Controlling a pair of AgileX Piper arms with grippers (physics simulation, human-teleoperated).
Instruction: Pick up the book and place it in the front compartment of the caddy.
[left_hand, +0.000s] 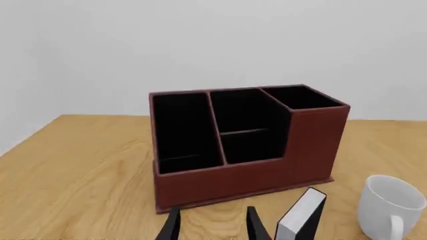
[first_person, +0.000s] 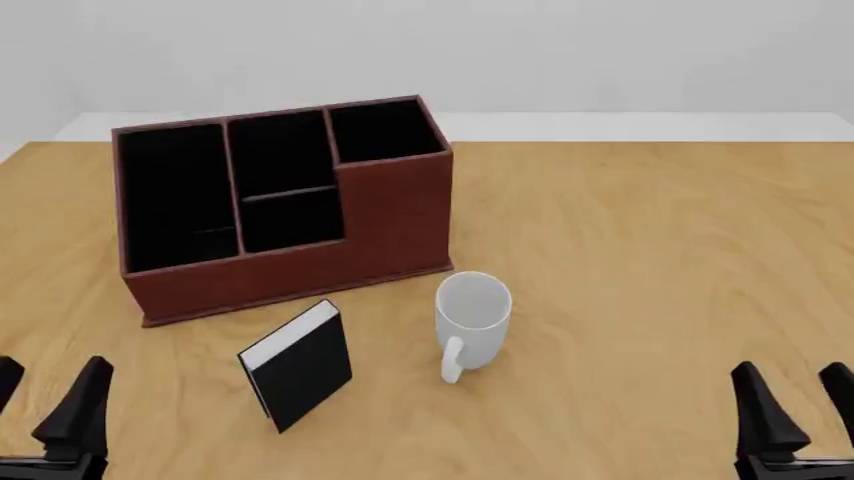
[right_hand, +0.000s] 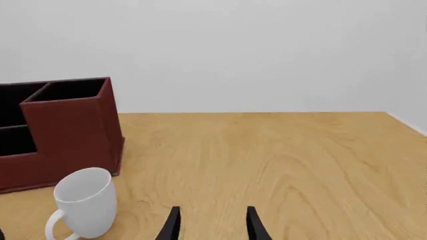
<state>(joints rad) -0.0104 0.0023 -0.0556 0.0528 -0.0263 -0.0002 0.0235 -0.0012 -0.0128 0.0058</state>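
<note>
Your black book (first_person: 299, 366) stands upright on the wooden bench (first_person: 641, 260), just in front of the reddish-brown caddy (first_person: 287, 200) and beside a white mug (first_person: 471, 320), apparently not touching either. Your left gripper (first_person: 47, 400) and right gripper (first_person: 801, 400) sit at the near edge, well apart from everything, jaws spread and holding nothing.

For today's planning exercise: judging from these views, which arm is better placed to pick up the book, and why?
Probably the left. The book stands on the left gripper's side of the table, with the mug between it and the right gripper. The left wrist view shows the book; the right does not.
</note>
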